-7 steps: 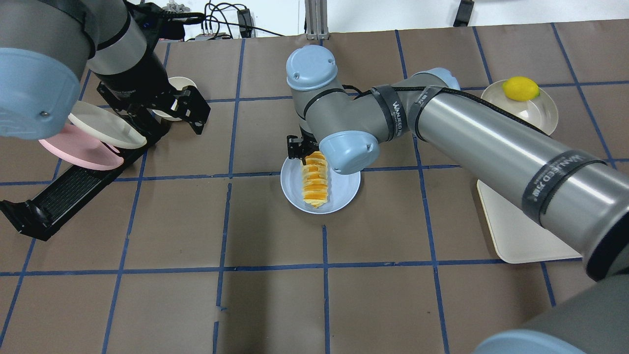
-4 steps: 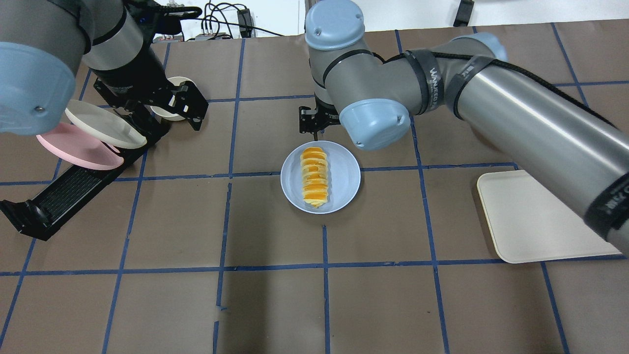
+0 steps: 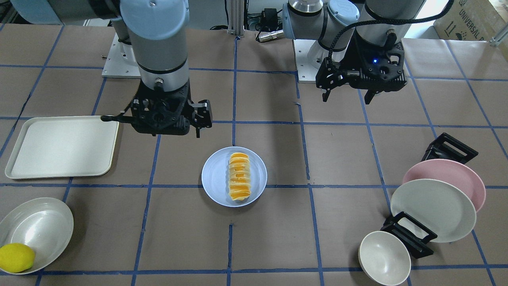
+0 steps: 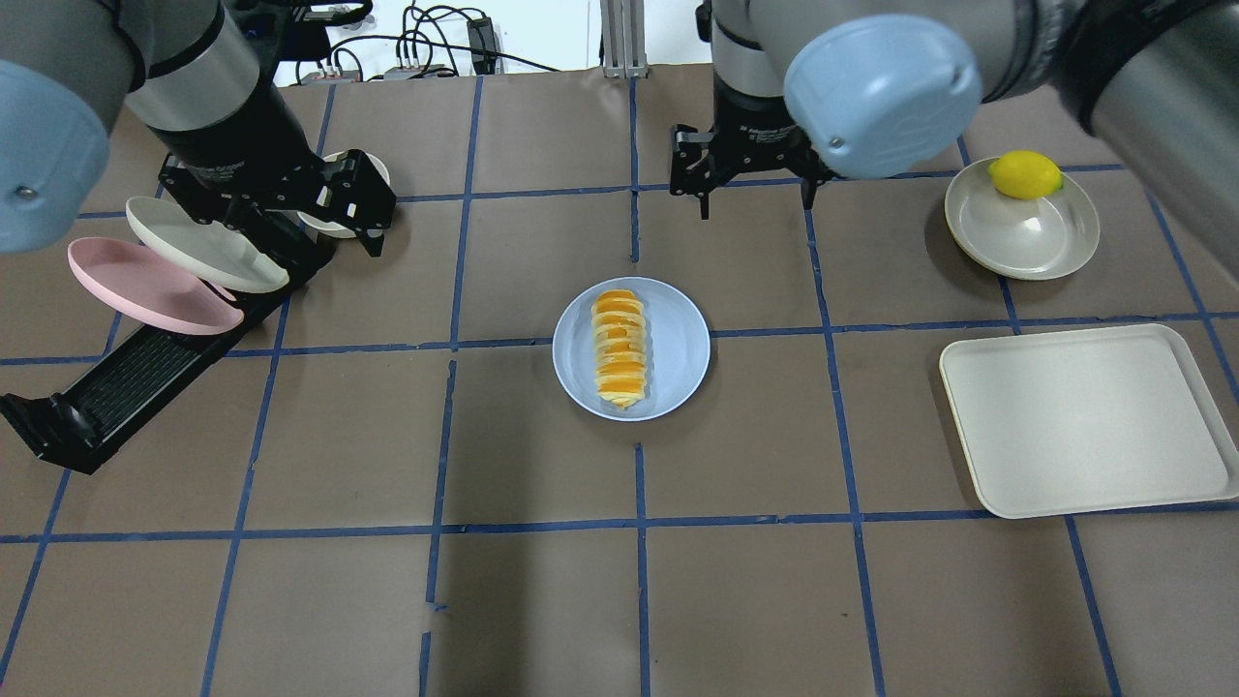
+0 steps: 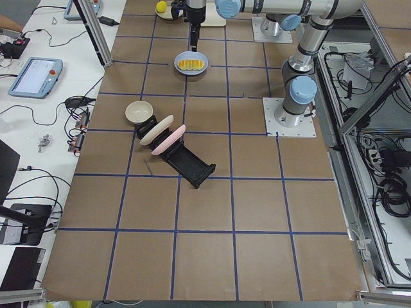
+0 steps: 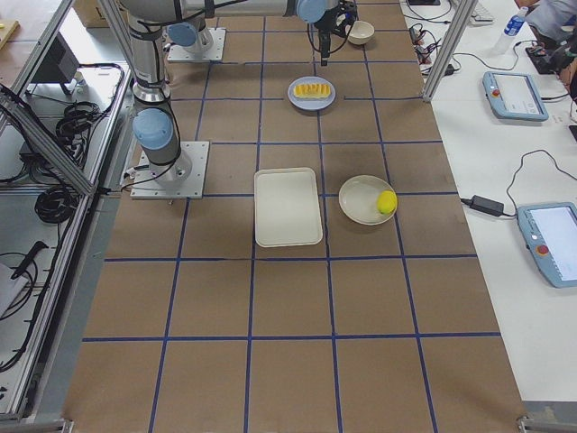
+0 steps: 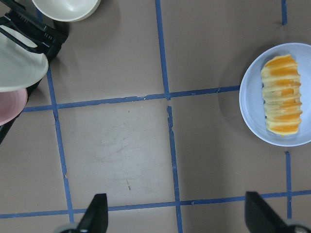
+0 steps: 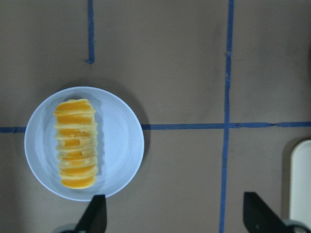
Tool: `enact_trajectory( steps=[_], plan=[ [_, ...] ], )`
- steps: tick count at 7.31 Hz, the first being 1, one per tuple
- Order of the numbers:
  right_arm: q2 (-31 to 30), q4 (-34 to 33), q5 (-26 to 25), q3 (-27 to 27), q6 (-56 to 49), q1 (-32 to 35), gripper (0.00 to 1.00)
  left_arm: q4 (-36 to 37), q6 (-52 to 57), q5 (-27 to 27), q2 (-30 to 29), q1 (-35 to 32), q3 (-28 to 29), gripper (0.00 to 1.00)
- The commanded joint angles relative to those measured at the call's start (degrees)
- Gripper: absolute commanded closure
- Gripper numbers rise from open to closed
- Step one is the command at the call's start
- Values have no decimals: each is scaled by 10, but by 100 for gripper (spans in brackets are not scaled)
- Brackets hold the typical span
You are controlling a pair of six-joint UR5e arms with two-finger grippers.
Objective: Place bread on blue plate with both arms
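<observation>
Table (image 4: 339,436): brown paper top, blue tape grid.

Right arm (image 4: 881,77): reaches in over the far side of the table. Right gripper (image 4: 757,203): jaws spread wide, nothing between them. It sits beyond the blue plate and off to one side. Its height above the table is hard to judge, though it seems raised clear.

Left arm (image 4: 194,68): over the left end of the table. Left gripper (image 3: 346,97): jaws spread wide and holding nothing, hanging over open table between the rack and the blue plate.

Tray (image 4: 1084,426): cream, rectangular, lying flat on the right of the table.

Rack (image 4: 145,368): black, lying at a slant, with two plates leaning in it.

White plate (image 4: 194,242): tilted in the rack.

Pink plate (image 4: 135,286): tilted in the rack, just beside the white plate.

Blue plate (image 4: 682,348): round, flat on the table near the middle.

Dish (image 4: 1016,237): cream, shallow, at the far right.

Bowl (image 3: 384,258): cream, small, touching the rack's end.

Bread (image 4: 619,348): lies lengthwise on the blue plate, left of its centre, within the rim. It is well apart from both pairs of jaws and touched by neither.

Lemon (image 4: 1024,174): yellow, resting at the dish's rim.
</observation>
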Motion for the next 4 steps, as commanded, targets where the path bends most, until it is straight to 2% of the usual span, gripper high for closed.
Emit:
enact_trajectory(
  steps=[1, 2, 3, 4],
  plan=[
    [-29, 105, -1, -36, -38, -86, 0, -19, -4, -4, -12, -2, 16, 0],
    [-45, 111, -3, -47, -41, -98, 0, -19, -4, -4, -9, -3, 16, 0],
    [-64, 102, -37, -48, -41, -103, 0, -19, -2, -3, -8, -2, 16, 0],
    [-72, 101, -43, -44, -42, -109, 0, -19, -2, -4, -9, -2, 15, 0]
  ],
)
